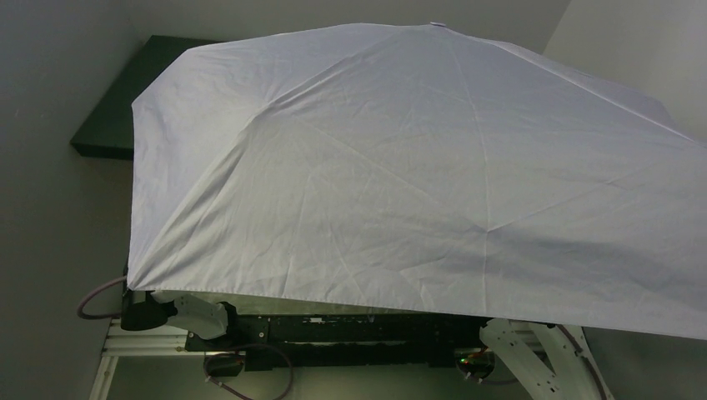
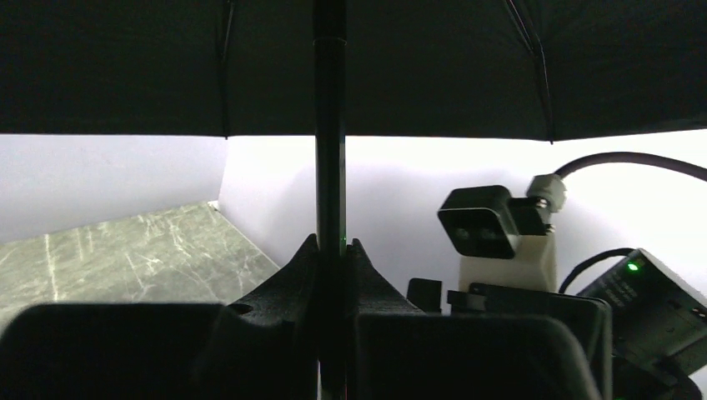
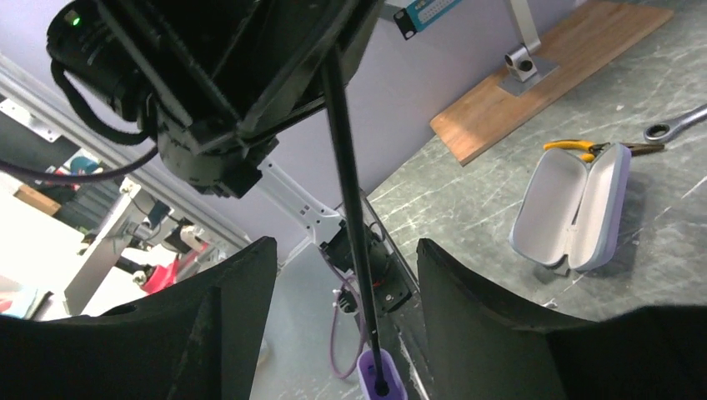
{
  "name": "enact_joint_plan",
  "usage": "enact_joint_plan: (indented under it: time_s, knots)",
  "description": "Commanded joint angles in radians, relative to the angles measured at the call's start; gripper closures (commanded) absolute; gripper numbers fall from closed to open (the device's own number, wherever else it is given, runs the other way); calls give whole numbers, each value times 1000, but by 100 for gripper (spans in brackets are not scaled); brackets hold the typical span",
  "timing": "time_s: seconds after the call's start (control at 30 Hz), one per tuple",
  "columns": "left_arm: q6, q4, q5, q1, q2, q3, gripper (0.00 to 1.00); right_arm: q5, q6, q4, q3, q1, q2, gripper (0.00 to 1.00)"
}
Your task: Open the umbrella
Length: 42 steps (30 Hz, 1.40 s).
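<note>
The umbrella [image 1: 417, 167] looks fully spread. Its pale canopy stretches over the surface [image 1: 108, 125] from the left edge past the right one, and only the far-left corner and a thin strip along the near edge show beyond the cloth. I judge the task nearly done, and what remains is to steady the umbrella and confirm the catch has locked.

The left end effector [image 2: 332, 250] is clamped tight on the thin black shaft [image 2: 330, 125], which rises straight up between its fingers to the dark underside of the canopy. The right end effector [image 3: 343, 246] is wide open and holds nothing. In its own camera the shaft runs through the gap between its fingers, touching neither, down to the lilac handle [image 3: 379, 379].

To finish well, the left grip should stay firm and the shaft vertical so the broad cloth does not tip towards the near edge. The right fingers should stay off the shaft. A slack fold runs across the left panels, and the runner itself is out of sight, so I cannot tell whether it has latched. The open lilac case [image 3: 559, 208] lies on the surface, well apart from the shaft.
</note>
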Motion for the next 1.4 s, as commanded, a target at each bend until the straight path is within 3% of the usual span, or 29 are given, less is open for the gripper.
enact_joint_plan:
  time_s: [0.0,0.23,0.37,0.5,0.7,0.87,1.07,1.37]
  knots:
    - [-2,229,58,-11,-50,-18,100,50,23,56,-8,3,4,36]
    - [22,160,162,-10,-75,-5,100,-59,24,92,1,4,65,37]
    - [19,45,233,-8,-69,62,100,-207,104,262,-27,3,99,38]
    - [-7,45,271,-8,-74,66,100,-260,100,323,-6,3,105,39]
    - [-39,108,324,-4,-95,23,100,-391,177,509,5,3,146,43]
    - [-60,170,378,1,-118,-28,100,-488,373,837,-17,4,182,43]
    - [-91,232,454,5,-119,-58,100,-504,498,1021,-33,9,240,48]
    - [-117,362,522,10,-82,-84,100,-473,548,1109,-55,51,280,48]
